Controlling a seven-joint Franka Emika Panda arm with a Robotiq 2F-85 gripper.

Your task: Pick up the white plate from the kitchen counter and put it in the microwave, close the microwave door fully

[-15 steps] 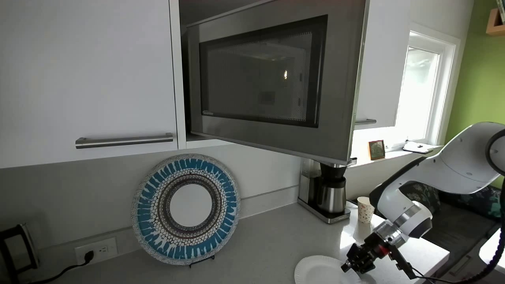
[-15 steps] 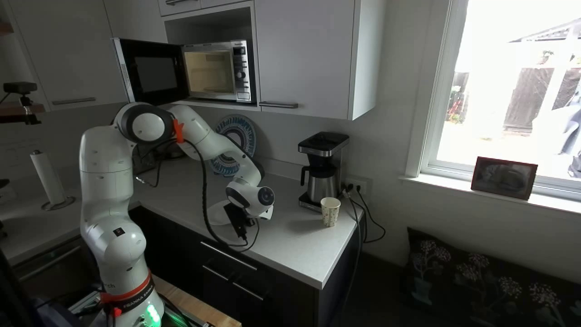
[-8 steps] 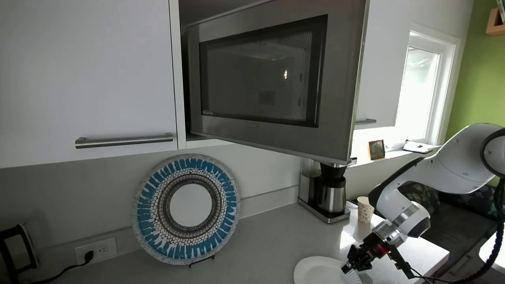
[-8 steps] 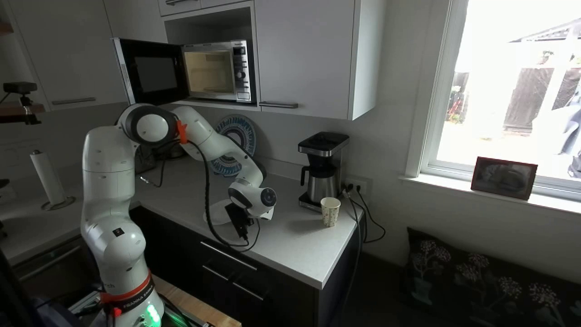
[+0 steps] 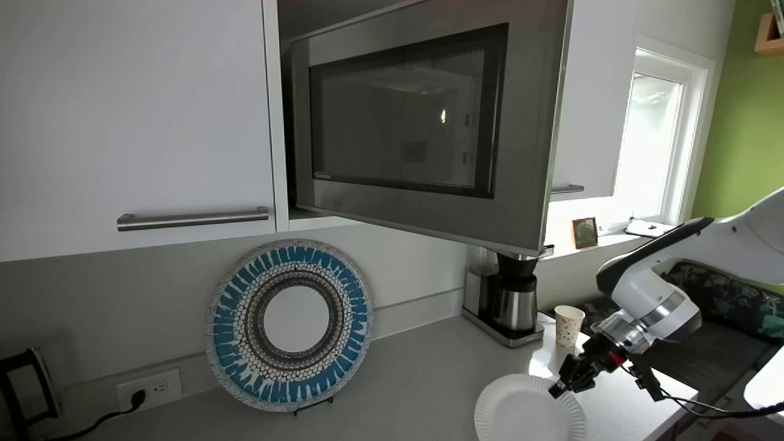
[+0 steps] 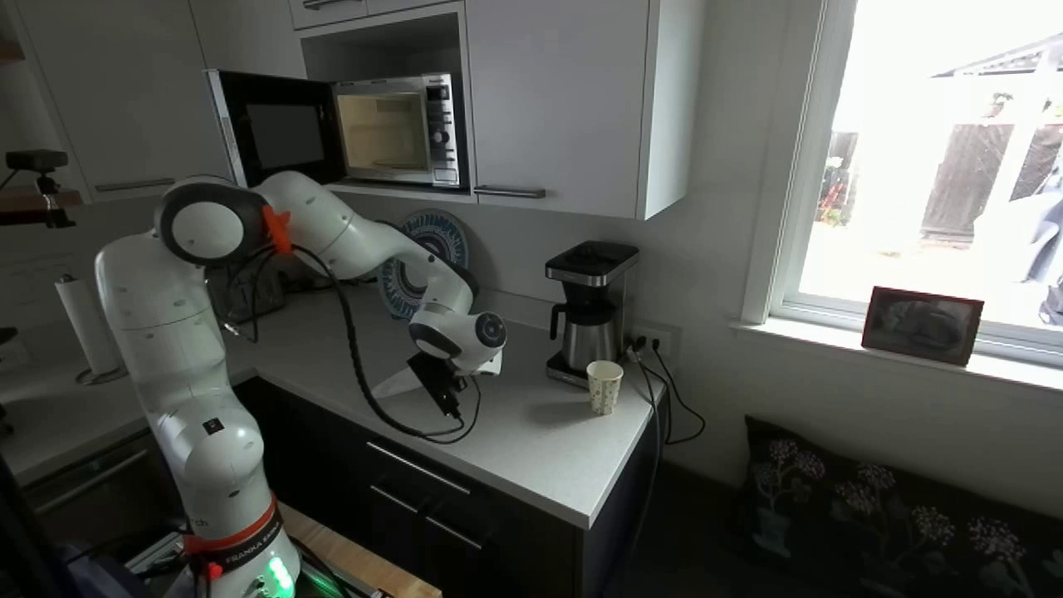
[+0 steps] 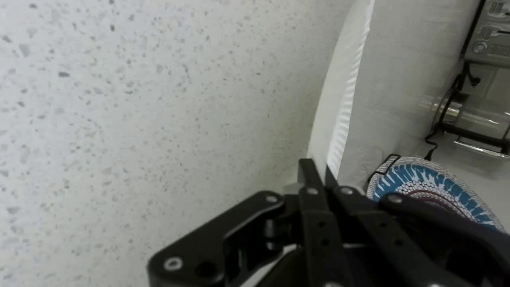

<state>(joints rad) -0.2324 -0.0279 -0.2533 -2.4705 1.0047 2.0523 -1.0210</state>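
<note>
White plate (image 5: pixel 528 413) | round, tilted, plain centre (rim finely fluted) | jaws clenched on its edge

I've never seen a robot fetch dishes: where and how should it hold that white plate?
Probably best: take the white plate by its rim, from the edge facing the patterned cup, one jaw on each face, as the gripper does now. That rim is thin, and the plate looks tilted, leaving room underneath.
</note>
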